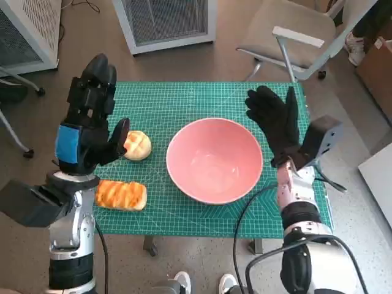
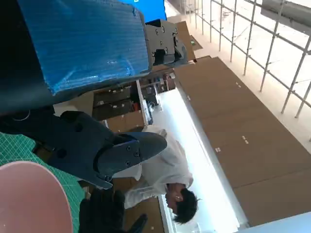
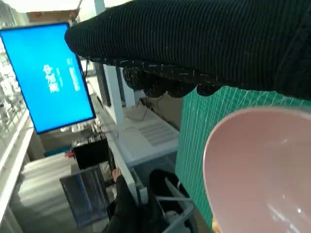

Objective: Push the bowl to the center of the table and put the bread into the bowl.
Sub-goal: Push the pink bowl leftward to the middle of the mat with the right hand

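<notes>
The pink bowl (image 1: 214, 160) stands empty near the middle of the green cutting mat (image 1: 184, 98); its rim also shows in the left wrist view (image 2: 29, 194) and the right wrist view (image 3: 257, 170). A round bread roll (image 1: 138, 146) lies left of the bowl, and a longer glazed bread (image 1: 120, 195) lies at the mat's front left. My left hand (image 1: 89, 122) hovers raised over the left side, fingers spread, its thumb beside the round roll, holding nothing. My right hand (image 1: 277, 122) is at the bowl's right rim, fingers spread, empty.
A white office chair (image 1: 294, 33) stands behind the table at the right. White grilled cabinets (image 1: 165, 21) stand at the back. Feet (image 1: 202, 283) show below the table's front edge. A person in white (image 2: 160, 170) appears in the left wrist view.
</notes>
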